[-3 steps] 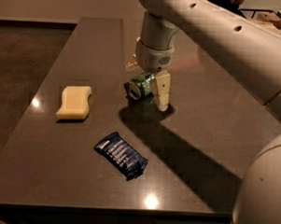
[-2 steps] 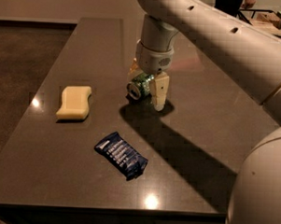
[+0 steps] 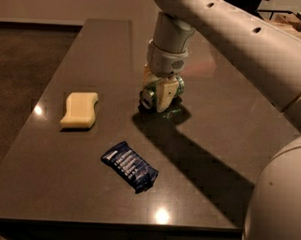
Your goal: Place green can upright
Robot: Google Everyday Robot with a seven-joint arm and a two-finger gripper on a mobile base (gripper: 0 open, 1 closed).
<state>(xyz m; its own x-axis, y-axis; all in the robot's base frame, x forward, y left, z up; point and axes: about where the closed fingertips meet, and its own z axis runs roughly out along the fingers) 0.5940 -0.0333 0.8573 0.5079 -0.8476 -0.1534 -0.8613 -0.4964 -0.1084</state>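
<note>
The green can (image 3: 176, 86) lies on its side on the dark table (image 3: 225, 120), its silver end facing front-left. My gripper (image 3: 159, 89) comes down from above and straddles the can. The cream front finger (image 3: 164, 95) presses across the can's body, and the other finger is mostly hidden behind it. The jaws look closed on the can, which still rests on the table.
A yellow sponge (image 3: 80, 109) lies on the left of the table. A dark blue snack packet (image 3: 130, 166) lies near the front edge. My large white arm (image 3: 244, 41) spans the upper right and casts a shadow across the table's right half.
The front finger has moved left against the can, closing the jaws on it. The can has shifted slightly right; the sponge and packet have stayed in place.
</note>
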